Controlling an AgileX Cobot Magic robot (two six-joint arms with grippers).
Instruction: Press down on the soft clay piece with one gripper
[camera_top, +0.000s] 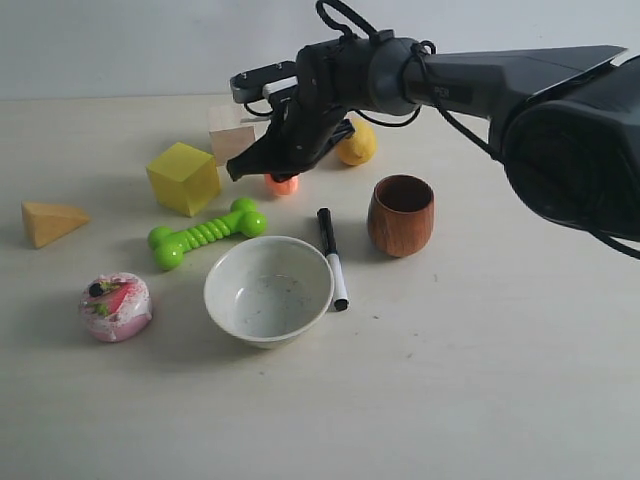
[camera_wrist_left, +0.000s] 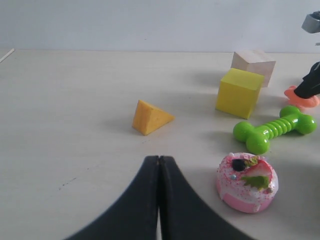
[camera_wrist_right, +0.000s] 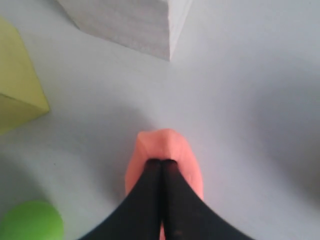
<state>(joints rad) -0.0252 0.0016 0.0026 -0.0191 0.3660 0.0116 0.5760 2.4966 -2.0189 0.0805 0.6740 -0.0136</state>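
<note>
Clay piece (camera_top: 283, 185), small and salmon-orange, lies on the bench (camera_top: 480, 350) near the green bone toy (camera_top: 205, 233), between the yellow cube (camera_top: 183, 178) and the lemon (camera_top: 357, 145). My right gripper (camera_wrist_right: 161, 163), fingers closed together, touches its top. My left gripper (camera_wrist_left: 159, 160) is closed too.

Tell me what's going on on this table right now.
The right claw, shut, has its tips down on the soft clay piece, which lies between the yellow cube and the lemon. The clay looks squashed flat at its edge. The left claw is shut too, holding nothing, off near the pink lump.
</note>
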